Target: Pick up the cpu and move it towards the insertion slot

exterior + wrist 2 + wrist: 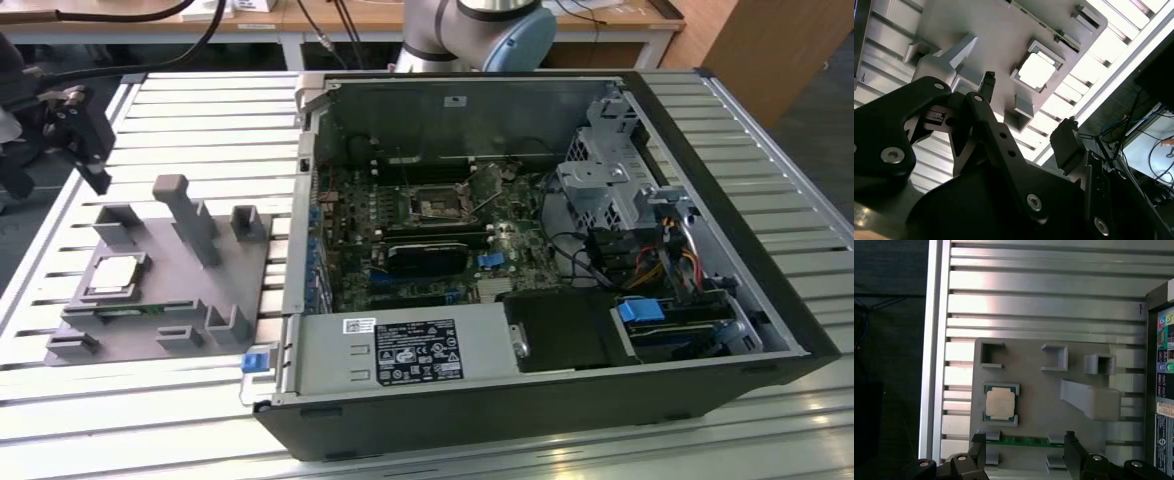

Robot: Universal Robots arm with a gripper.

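Observation:
The cpu (118, 272) is a pale silver square chip lying flat in a shallow holder on the grey fixture plate (187, 285), at the exterior view's left. Both wrist views look down on the cpu (1000, 404) (1036, 70). My gripper (88, 160) hangs above the table's far left corner, well above and behind the chip, apart from it. In both wrist views the gripper (1024, 442) (1028, 105) is open, with nothing between its black fingers (1070, 442). The insertion slot (437, 205) is the square socket on the motherboard inside the open computer case (694, 120).
Upright grey blocks and a tall post (187, 215) rise from the fixture plate around the chip. A thin green board (1021, 440) lies along one edge of the plate. The case wall (304, 200) stands between fixture and motherboard. Cables and drive cages crowd the case's right side.

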